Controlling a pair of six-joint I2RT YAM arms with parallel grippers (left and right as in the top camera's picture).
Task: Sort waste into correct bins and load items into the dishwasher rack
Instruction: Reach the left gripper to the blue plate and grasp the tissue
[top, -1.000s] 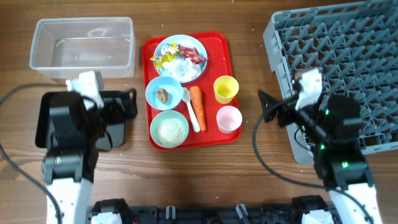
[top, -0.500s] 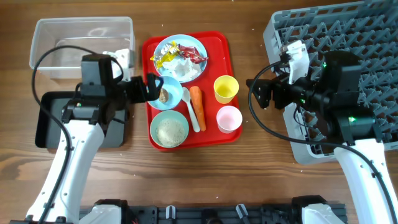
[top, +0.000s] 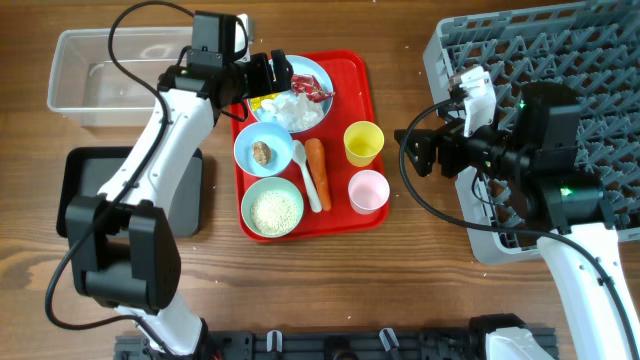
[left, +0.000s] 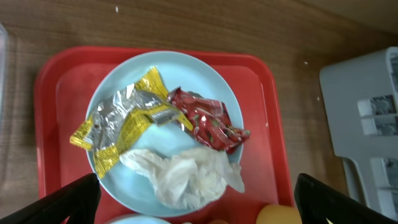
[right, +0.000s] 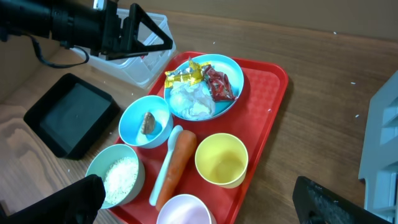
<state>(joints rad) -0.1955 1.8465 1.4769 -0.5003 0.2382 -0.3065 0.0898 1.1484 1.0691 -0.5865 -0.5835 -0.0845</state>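
Note:
The pale blue plate (top: 312, 75) on the red tray holds a yellow wrapper (left: 124, 124), a red wrapper (left: 208, 121) and white tissue (left: 186, 177). My left gripper (top: 275, 75) hovers over the plate, open and empty (left: 199, 208). Below it are a bowl with the brown lump (top: 263, 150), a bowl of rice (top: 272, 208), the white spoon (top: 304, 175), the carrot (top: 317, 170), the yellow cup (top: 363, 143) and the pink cup (top: 368, 191). My right gripper (top: 420, 152) is open and empty, right of the cups and apart from them.
The clear tub (top: 130, 80) stands at the far left, with the black tray (top: 80, 190) in front of it. The grey rack (top: 560, 90) fills the right side. The red tray (top: 345, 215) sits mid-table. Left arm cables loop over the tub.
My left arm swung from over the black tray up and right to above the plate. My right arm lifted and reached left, then held still.

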